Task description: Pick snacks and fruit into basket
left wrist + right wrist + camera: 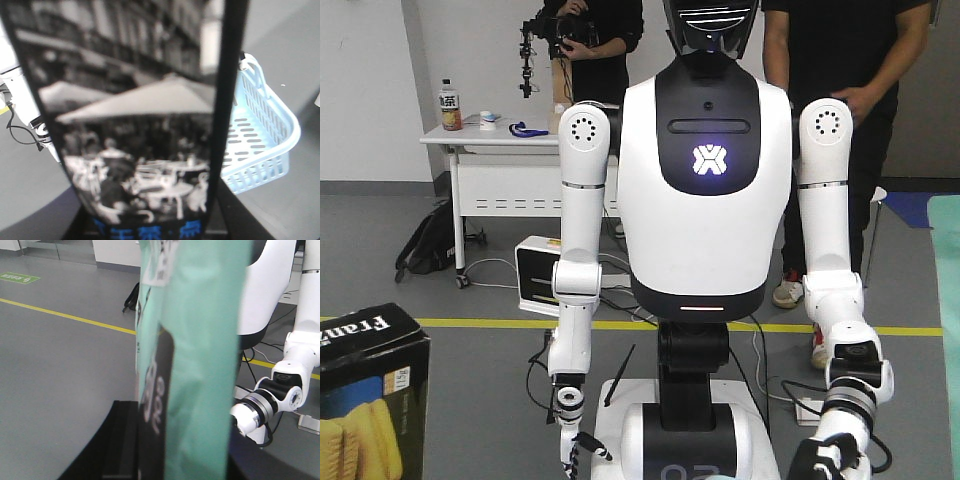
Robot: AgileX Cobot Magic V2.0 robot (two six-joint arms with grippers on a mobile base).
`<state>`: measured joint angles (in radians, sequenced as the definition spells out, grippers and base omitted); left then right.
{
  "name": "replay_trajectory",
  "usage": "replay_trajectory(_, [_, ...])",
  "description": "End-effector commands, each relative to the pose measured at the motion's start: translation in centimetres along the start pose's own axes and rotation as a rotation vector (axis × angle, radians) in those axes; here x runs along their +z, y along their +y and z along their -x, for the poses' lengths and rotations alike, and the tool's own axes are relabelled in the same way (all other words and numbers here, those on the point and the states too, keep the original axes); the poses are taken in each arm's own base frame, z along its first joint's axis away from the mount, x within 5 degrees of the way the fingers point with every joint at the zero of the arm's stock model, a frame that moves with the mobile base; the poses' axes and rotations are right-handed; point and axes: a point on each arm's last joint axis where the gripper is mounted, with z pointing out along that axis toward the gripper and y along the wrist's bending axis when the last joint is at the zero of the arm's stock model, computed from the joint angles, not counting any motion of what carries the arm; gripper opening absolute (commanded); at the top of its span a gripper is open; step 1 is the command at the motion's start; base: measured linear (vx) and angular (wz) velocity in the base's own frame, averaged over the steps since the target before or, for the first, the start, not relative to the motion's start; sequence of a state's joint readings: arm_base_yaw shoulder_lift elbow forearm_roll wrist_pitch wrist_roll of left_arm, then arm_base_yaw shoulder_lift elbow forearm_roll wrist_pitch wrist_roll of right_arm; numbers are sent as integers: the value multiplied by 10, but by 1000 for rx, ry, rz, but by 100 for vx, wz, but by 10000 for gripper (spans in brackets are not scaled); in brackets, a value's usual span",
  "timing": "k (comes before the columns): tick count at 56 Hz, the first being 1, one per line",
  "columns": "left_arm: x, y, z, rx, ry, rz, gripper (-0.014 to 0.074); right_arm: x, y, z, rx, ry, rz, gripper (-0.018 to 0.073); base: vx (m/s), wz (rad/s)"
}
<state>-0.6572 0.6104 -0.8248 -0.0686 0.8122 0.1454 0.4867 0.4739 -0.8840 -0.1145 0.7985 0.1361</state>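
The black "Fran" snack box (365, 400) rises at the lower left of the front view. In the left wrist view the same box (135, 125) fills the frame, standing upright, and my left gripper (150, 231) is shut on its lower end, dark fingers (75, 227) at both sides. A light-blue basket (265, 145) hangs just right of the box, above the grey floor. My right gripper (185, 462) is shut on the teal pouch (205, 365), which hangs upright with its black label to the left. No fruit is in view.
A white humanoid robot (705, 200) stands facing me, arms bent at the elbows. Behind it stand two people and a white table (500, 138) with a bottle. A yellow line (480, 323) crosses the grey floor, and a backpack (428, 245) lies by the table.
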Motion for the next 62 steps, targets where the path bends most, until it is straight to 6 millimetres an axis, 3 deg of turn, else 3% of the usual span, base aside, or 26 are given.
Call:
replay_trajectory(1, [-8, 1, 18, -6, -132, 12, -8, -5, 1, 18, -18, -124, 7, -7, 0, 0])
replay_trajectory(62, [-8, 1, 18, -6, -132, 12, -8, -5, 1, 18, -17, -126, 7, -7, 0, 0])
